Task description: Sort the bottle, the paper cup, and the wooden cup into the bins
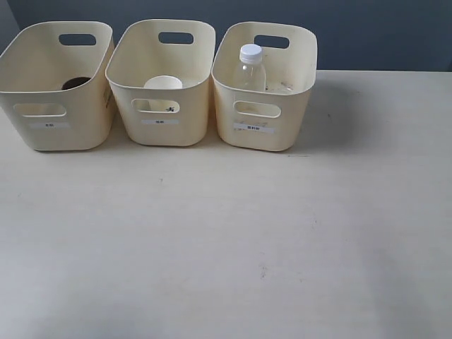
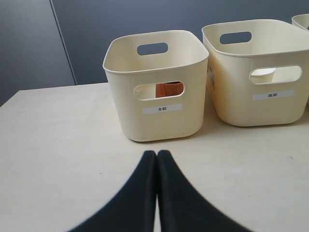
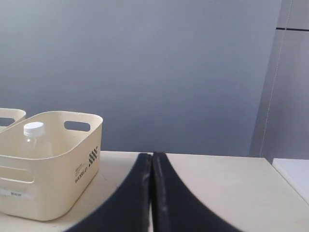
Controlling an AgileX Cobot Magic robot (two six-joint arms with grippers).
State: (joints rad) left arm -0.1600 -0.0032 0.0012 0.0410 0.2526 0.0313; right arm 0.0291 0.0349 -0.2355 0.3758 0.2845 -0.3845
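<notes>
Three cream bins stand in a row at the back of the table. The left bin (image 1: 56, 85) holds the wooden cup (image 1: 75, 83), also seen through its handle cut-out as reddish-brown wood (image 2: 169, 89). In the middle bin (image 1: 166, 85) sits the white paper cup (image 1: 163, 84). The clear bottle (image 1: 250, 69) with a white cap stands upright in the right bin (image 1: 265, 88). Neither gripper shows in the exterior view. My left gripper (image 2: 157, 153) is shut and empty, facing the left bin (image 2: 157, 92). My right gripper (image 3: 152, 155) is shut and empty, beside the right bin (image 3: 48, 159), where the bottle (image 3: 35, 137) shows.
The pale table (image 1: 226, 240) stretches in front of the bins. A dark grey wall (image 1: 367, 32) rises behind the table's back edge. Each bin carries a small white label on its front.
</notes>
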